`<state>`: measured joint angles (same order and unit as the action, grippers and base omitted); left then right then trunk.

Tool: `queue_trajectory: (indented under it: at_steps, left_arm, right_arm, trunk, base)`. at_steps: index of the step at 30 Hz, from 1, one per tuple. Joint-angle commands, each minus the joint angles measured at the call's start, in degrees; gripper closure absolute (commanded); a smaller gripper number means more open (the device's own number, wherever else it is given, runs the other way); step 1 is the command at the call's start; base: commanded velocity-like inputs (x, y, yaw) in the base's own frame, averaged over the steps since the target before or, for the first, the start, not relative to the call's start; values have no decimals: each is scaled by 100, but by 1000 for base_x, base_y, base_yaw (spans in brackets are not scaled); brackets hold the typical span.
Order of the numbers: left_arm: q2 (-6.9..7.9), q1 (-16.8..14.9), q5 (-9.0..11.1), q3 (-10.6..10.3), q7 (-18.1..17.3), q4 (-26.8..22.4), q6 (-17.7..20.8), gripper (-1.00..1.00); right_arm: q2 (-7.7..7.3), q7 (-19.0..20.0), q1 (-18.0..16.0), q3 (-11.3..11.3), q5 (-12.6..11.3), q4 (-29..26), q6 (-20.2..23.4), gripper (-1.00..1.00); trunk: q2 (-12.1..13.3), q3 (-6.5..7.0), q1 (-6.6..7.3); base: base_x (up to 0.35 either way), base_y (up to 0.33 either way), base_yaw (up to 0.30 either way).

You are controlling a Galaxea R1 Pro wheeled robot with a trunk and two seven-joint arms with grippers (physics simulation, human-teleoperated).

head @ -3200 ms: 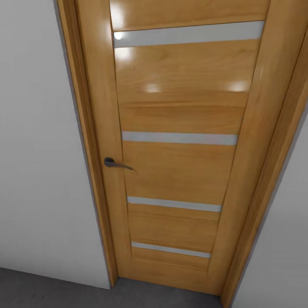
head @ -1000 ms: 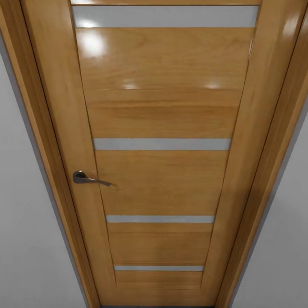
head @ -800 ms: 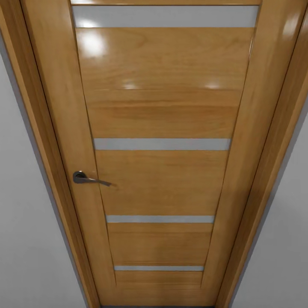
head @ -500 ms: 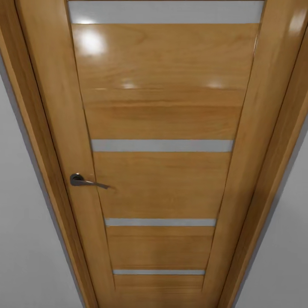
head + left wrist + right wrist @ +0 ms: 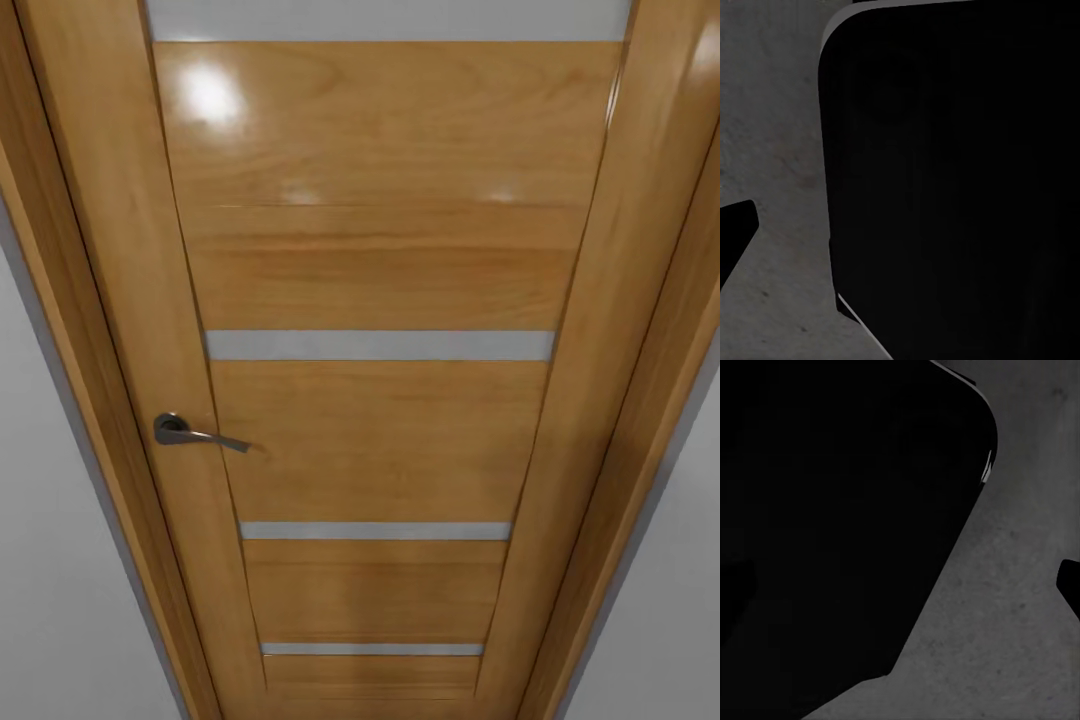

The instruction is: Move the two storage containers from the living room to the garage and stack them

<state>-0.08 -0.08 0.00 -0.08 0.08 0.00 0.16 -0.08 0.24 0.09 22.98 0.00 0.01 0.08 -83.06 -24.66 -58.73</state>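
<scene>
Head view: the robot faces a closed orange wood door [image 5: 380, 400] with grey-white horizontal stripes, seen close and from above. A dark lever handle [image 5: 195, 433] sits at the door's left edge, its lever pointing right. Grey-white wall [image 5: 60, 560] flanks the frame on both sides. Judgement: the robot stands square to this door because it is in transit between rooms; the door is shut and would have to be opened to pass.

Left wrist view: a large black rounded body [image 5: 952, 187], apparently part of the robot, lies over a mottled dark grey floor [image 5: 772, 150]. A small black shape at the picture's edge cannot be identified. Whether this gripper is wide or narrow cannot be told.

Right wrist view: much the same, a black rounded mass [image 5: 840, 525] above dark grey floor [image 5: 1005, 630]. Finger spacing cannot be told. Judgement: both arms hang low beside the base, a travel posture.

The two storage containers: location unknown from these pictures, so their heading and long axis cannot be recorded.
</scene>
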Motion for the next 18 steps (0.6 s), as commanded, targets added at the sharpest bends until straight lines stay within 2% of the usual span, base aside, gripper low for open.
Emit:
queue_trajectory:
  at_steps: [1, 18]
  left_arm:
    - [0, -1, 0, -1, 1, 0, 2, -100]
    - [0, -1, 0, -1, 1, 0, 2, -100]
  right_arm:
    - [-1, 2, -1, 23, 0, -1, 1, -100]
    - [-1, 2, -1, 23, 0, -1, 1, -100]
  trunk:
    - [-2, -3, 0]
    - [-2, -3, 0]
  base:
    - [1, 0, 0]
    - [0, 0, 0]
